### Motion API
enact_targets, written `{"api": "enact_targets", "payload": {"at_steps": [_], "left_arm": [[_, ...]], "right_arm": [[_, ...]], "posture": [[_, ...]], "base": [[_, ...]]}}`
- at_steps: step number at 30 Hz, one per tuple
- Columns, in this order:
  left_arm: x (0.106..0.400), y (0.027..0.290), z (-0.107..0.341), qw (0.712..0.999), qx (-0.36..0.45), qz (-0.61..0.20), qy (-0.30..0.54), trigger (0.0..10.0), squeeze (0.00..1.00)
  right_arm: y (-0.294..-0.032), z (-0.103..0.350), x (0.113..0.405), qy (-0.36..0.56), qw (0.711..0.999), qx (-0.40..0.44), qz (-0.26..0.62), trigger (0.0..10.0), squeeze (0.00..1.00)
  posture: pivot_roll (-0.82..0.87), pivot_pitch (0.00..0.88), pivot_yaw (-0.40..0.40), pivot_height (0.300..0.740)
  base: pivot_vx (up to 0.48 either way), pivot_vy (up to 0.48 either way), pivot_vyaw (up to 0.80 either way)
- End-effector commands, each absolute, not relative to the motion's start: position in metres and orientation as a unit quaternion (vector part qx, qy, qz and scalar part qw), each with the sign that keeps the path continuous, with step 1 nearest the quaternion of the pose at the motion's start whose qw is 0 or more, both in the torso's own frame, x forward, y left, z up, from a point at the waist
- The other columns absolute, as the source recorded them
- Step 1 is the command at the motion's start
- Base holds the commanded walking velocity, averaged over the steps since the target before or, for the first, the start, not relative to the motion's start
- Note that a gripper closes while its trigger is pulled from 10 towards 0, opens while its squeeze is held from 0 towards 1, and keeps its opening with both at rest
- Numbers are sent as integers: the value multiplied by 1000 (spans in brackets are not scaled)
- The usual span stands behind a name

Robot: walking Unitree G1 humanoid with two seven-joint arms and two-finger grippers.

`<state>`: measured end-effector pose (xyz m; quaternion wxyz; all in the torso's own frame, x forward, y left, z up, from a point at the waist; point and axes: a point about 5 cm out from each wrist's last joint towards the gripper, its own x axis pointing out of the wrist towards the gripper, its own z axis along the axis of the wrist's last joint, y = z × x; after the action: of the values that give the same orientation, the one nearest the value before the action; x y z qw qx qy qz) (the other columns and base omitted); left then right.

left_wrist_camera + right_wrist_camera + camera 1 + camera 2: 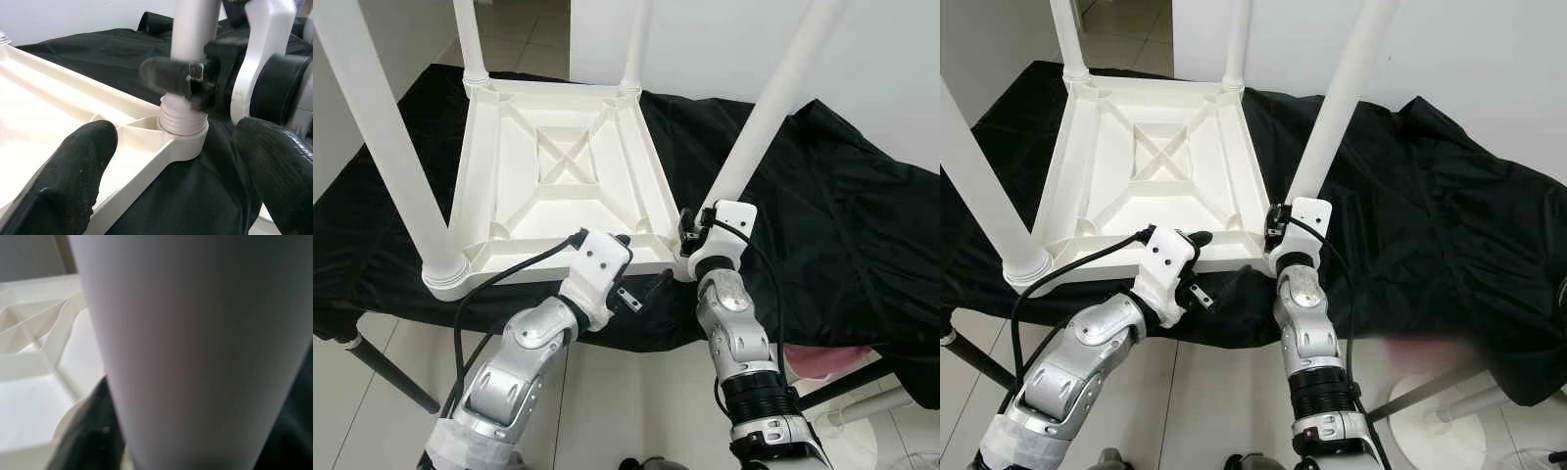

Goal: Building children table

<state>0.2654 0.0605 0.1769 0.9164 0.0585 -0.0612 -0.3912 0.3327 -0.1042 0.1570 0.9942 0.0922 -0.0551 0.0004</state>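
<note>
Right gripper [690,223] is clamped around the base of the near-right leg [766,117], just above the threaded end seated in the corner socket [183,134] of the white table top [563,166]. Its wrist camera sees that leg's smooth white shaft up close. Left gripper [171,161] hangs with its black fingers [73,176] spread wide apart at the table top's near edge, at about 6 o'clock, gripping nothing; one finger lies over the rim and the other over the cloth, aimed at the socket.

The table top lies upside down, ribbed underside up, on a counter draped in black cloth [842,196]. Three other legs stand at its corners: near-left [382,137] at 9 o'clock, far-left [470,39] at 11, and far-right [636,44] at 12.
</note>
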Motion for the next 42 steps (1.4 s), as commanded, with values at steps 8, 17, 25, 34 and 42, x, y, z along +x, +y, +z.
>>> {"api": "enact_targets", "payload": {"at_steps": [8,17,25,34,42], "left_arm": [[267,60,173,918,57,-390,-49,10000,0],[269,59,173,918,60,-388,-50,10000,0],[269,57,174,916,63,-392,-53,10000,0],[270,54,175,914,64,-398,-54,10000,0],[271,54,175,913,65,-398,-56,10000,0]], "right_arm": [[-111,158,330,-60,994,90,30,10000,1000],[-130,153,330,-65,993,51,84,10000,1000],[-145,150,332,-70,974,-2,215,10000,0],[-142,147,338,-58,942,-42,327,10000,0],[-145,148,348,-51,935,-54,347,3804,0]], "posture": [[56,110,-102,740],[54,107,-102,740],[54,103,-97,740],[51,100,-88,740],[56,99,-91,740]], "base": [[0,0,0],[0,0,0],[0,0,0],[0,0,0],[0,0,0]]}}
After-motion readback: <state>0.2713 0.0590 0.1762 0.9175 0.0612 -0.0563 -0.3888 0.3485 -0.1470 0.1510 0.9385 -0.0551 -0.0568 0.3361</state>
